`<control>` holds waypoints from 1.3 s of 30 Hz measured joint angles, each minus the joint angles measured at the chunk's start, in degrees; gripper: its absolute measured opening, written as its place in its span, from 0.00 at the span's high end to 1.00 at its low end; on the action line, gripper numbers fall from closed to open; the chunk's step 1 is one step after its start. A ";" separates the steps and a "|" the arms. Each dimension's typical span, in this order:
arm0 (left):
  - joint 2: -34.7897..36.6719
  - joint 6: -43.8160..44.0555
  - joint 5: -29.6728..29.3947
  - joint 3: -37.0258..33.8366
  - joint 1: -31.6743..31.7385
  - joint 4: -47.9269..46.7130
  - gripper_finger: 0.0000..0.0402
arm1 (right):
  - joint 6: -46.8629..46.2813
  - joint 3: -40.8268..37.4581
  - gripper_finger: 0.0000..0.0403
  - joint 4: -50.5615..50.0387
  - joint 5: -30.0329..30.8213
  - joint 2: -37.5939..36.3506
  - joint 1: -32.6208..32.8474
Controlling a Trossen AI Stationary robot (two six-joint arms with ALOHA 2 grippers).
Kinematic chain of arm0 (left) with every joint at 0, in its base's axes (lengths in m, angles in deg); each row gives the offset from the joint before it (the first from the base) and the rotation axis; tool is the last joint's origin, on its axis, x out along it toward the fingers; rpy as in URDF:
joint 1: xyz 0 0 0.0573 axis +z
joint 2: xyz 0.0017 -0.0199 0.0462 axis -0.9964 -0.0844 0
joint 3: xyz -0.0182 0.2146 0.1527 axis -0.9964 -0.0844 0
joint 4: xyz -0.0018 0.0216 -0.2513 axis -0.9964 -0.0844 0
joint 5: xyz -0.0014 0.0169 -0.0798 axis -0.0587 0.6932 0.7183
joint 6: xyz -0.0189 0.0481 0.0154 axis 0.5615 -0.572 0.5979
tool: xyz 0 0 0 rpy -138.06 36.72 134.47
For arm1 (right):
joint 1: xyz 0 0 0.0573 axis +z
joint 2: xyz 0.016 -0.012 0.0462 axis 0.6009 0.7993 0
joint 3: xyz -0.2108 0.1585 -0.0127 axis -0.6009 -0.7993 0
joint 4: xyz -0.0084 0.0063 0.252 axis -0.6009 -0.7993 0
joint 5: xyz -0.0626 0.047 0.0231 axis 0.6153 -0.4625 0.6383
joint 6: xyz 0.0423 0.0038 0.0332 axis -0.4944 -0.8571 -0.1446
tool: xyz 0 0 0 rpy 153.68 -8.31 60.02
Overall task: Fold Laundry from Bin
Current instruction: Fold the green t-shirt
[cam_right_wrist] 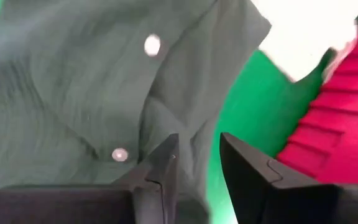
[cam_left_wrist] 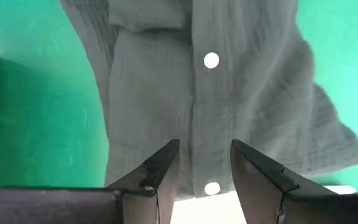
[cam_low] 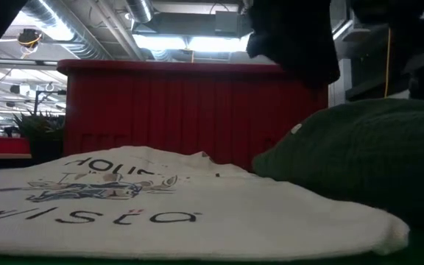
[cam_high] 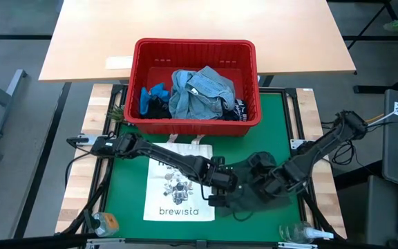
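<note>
1. Dark green shirt (cam_high: 244,194): lies crumpled on the green mat (cam_high: 275,124), near the table's front edge, just right of the tote bag; in the left wrist view its button placket with white buttons (cam_left_wrist: 211,60) runs between the fingers.
2. Left gripper (cam_high: 220,185): over the left part of the green shirt; fingers stand apart with a narrow gap, the cloth showing beyond them; whether they pinch it cannot be told.
3. Right gripper (cam_high: 261,181): over the right part of the same shirt; fingers likewise narrowly apart, grip on the cloth cannot be told.
4. Red bin (cam_high: 197,47): slotted plastic basket at the mat's far edge, holding the rest of the laundry.
5. Light blue denim shirt (cam_high: 202,93): bunched in the bin's middle.
6. Bright blue garment (cam_high: 152,93): at the bin's left side.
7. Dark navy garment (cam_high: 237,109): at the bin's right front corner.
8. White tote bag (cam_high: 178,183): flat on the mat, printed "brewista", touching the green shirt's left edge.
</note>
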 joint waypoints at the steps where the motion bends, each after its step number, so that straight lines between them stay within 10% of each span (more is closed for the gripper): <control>1: 0.00 0.00 -0.02 -1.55 0.11 0.95 0.66 | -0.07 -0.96 0.71 0.04 -0.84 0.00 -0.56; 17: 0.31 4.05 -0.48 -17.61 3.78 0.54 0.66 | -4.59 -12.51 0.71 -4.02 -13.50 0.00 -10.01; 39: 12.67 7.09 -2.76 -17.83 5.84 -5.33 0.66 | -3.95 -0.79 0.71 -10.82 -7.98 -0.22 -11.71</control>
